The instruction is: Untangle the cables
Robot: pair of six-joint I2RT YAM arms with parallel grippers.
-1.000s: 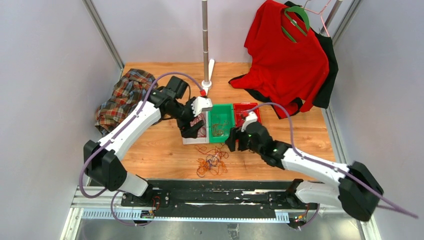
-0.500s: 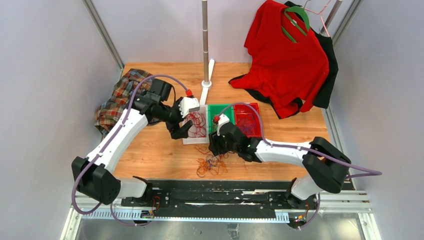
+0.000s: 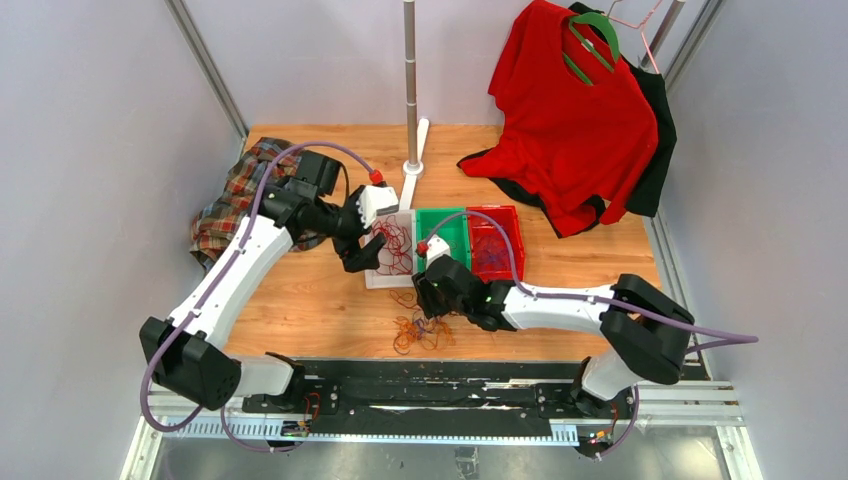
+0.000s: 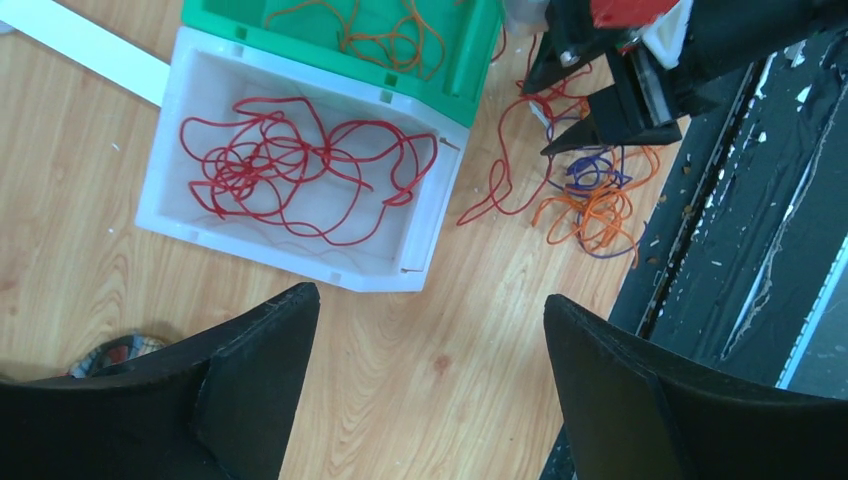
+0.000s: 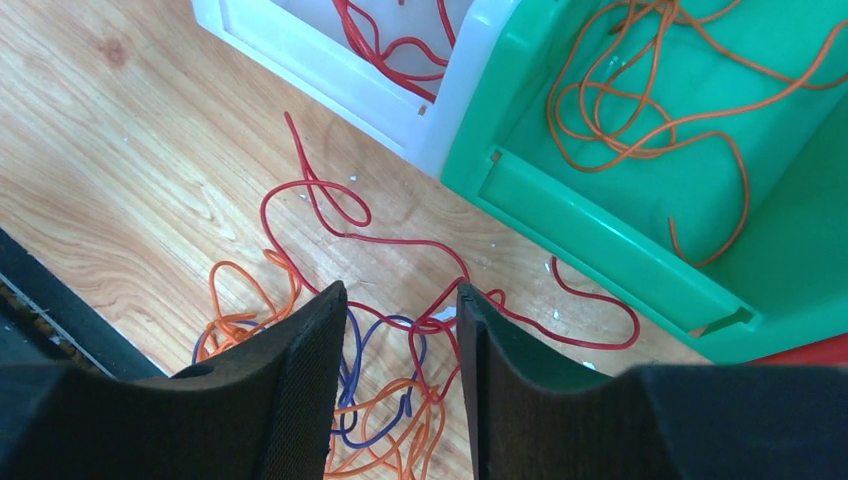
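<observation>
Right gripper [image 5: 400, 300] came down over the tangle [image 4: 590, 195] beside the white bin [image 4: 425, 235], jaws narrower than your left gripper's [image 4: 428, 300]; red cables [image 4: 300, 165] binned, tangle remains.

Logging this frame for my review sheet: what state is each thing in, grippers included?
left gripper: open, empty, above the table beside the white bin.
right gripper: open, jaws narrowly apart, straddling the loose tangle.
loose tangle: mixed colours, knotted, lying on the table.
white bin: holds red cables.
green bin: holds orange cables.
red shirt: hanging on a hanger.
plaid shirt: crumpled on the table.
</observation>
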